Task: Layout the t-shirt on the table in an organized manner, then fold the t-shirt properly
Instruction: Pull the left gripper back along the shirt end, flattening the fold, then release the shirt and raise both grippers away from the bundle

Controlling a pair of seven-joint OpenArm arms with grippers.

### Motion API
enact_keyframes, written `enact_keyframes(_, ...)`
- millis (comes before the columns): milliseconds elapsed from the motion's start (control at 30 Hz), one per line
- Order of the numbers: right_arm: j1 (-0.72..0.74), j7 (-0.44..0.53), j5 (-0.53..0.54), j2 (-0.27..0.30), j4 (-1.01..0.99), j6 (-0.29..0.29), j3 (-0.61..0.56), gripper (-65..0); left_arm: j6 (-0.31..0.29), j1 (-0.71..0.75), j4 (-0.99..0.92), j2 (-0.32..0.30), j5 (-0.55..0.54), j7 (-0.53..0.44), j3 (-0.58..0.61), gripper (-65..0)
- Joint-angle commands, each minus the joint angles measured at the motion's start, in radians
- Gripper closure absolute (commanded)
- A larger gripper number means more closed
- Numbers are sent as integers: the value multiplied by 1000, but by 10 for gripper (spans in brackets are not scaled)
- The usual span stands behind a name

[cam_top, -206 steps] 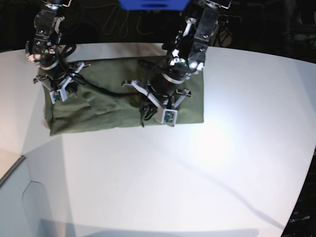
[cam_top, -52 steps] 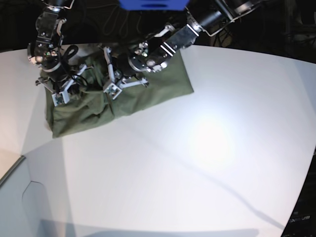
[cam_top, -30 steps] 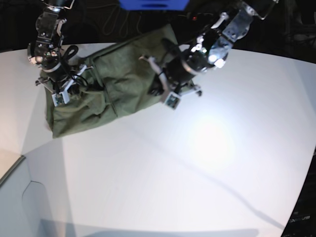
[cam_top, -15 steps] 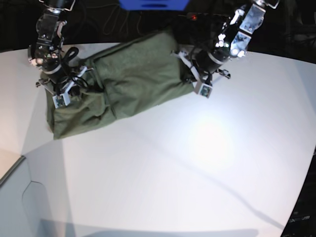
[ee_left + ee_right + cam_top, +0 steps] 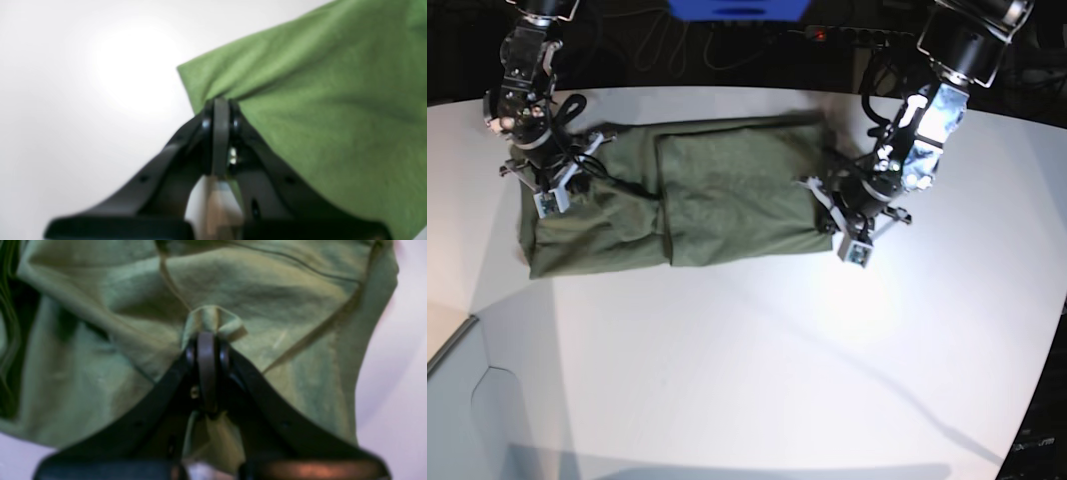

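1. While both grippers are pinched shut on cloth, we treat this as the spreading step: the t-shirt (image 5: 677, 205) lies as a long band at the far left of the table (image 5: 757, 370).
2. We judge the left gripper (image 5: 218, 110), clamped on the right-hand corner, should pull outward, low and level.
3. We let the right gripper (image 5: 207, 340), closed on a bunched fold at the left end, anchor its side.
4. We watch the crease in the middle; uneven tension would probably skew it.
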Motion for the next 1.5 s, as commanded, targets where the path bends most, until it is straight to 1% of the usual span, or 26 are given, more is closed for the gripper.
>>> enact_keyframes(0,-19,-36,-17,2,5,10,3,0,17,-30,-14,-8,14,17,-4,-1)
enact_keyframes(100,-41,-36,-17,1,43,10,3,0,17,-66,-46,-8,14,17,-4,-1)
enact_keyframes(233,-54,-36,-17,1,103,10,3,0,17,-80,-48,-8,14,17,-4,-1)
enact_keyframes(300,-58,-36,-17,1,119,10,3,-41,17,-91,-46,-8,14,17,-4,-1)
enact_keyframes(433,-58,-36,-17,1,131,10,5,-180,17,-97,-46,-8,14,17,-4,-1)
enact_keyframes(567,-58,-36,-16,-6,183,10,31,-294,15,-97,-37,-8,14,17,-4,-1)
enact_keyframes(700,-38,-36,-16,-65,254,10,103,-361,15,-94,-35,-6,8,17,-4,-1)
enact_keyframes(767,-10,-36,-16,-75,254,8,126,-383,15,-94,-32,-6,8,17,-4,-1)
enact_keyframes(867,13,-36,-16,-76,220,7,153,-404,15,-89,20,-6,8,17,-4,-1)
enact_keyframes(1000,50,-36,-16,-70,134,5,187,-411,15,-71,107,-8,6,17,-5,-1)
enact_keyframes(1133,70,-36,-16,-39,34,5,192,-411,15,-40,224,-11,6,17,-5,-1)
enact_keyframes(1267,71,-36,-16,-30,-16,5,192,-411,23,3,321,-65,6,17,-7,-1)
enact_keyframes(1367,71,-36,-16,-30,-26,4,189,-411,25,59,337,-95,6,17,-67,-1)
enact_keyframes(1467,70,-36,-16,-32,-18,4,196,-410,15,141,336,-91,6,17,-189,-1)
